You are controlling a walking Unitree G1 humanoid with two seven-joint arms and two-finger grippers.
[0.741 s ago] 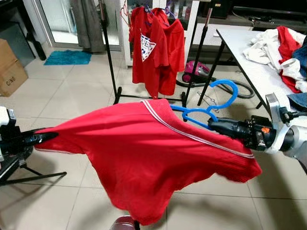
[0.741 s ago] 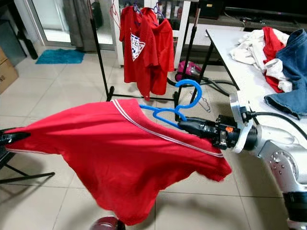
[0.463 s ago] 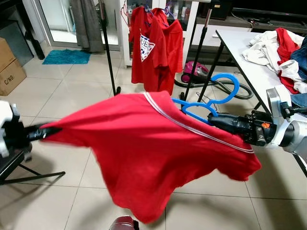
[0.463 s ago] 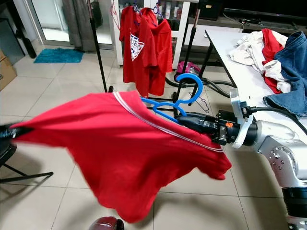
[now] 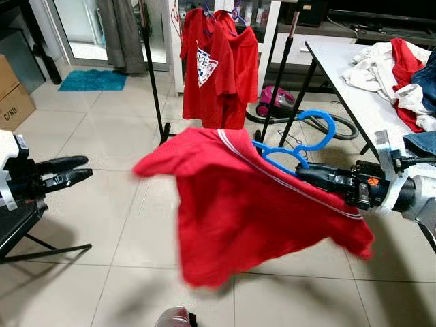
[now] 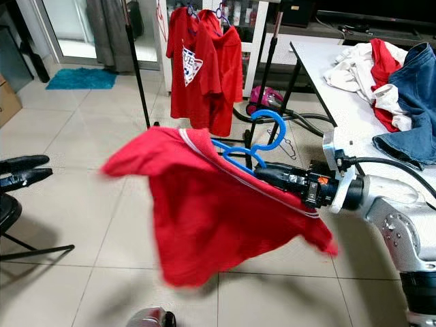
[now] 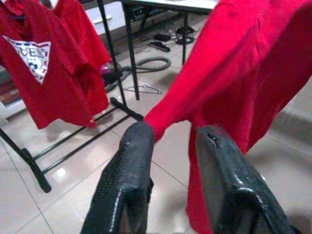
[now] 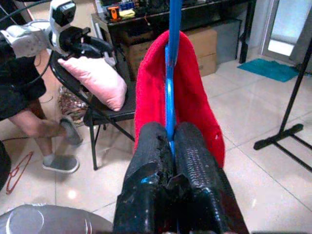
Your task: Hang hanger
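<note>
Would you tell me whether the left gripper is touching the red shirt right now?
Apart: in the left eye view, bare floor separates the left gripper from the red shirt.

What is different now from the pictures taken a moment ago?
The left tool has let go of the red shirt; its fingers are open and empty. The freed sleeve has swung toward the right tool, and the shirt now hangs bunched. The right tool stays shut on the blue hanger.
</note>
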